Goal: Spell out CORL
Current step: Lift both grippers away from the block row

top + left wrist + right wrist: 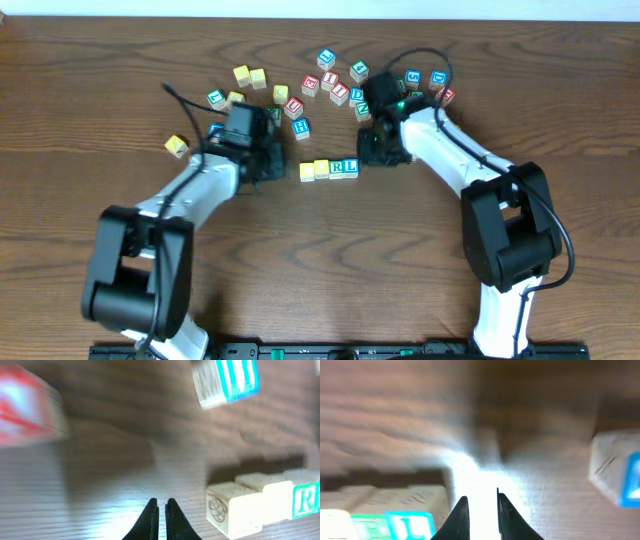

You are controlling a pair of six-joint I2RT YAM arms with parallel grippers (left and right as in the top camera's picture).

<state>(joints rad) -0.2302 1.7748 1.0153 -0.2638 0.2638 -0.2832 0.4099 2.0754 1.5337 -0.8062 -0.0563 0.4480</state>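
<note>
Left claw (161,505) near block row (240,510) edge

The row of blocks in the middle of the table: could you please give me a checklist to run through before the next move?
1. The row of blocks is straight, its four blocks touching: ok.
2. The R block and L block sit last in the row, in that order: ok.
3. The first two blocks show C and O on top: cannot tell; their tops look plain yellow from overhead.
4. The left pincer is empty: ok, jaws almost closed on nothing.
5. The right pincer is empty: ok, a narrow gap with nothing in it.
</note>
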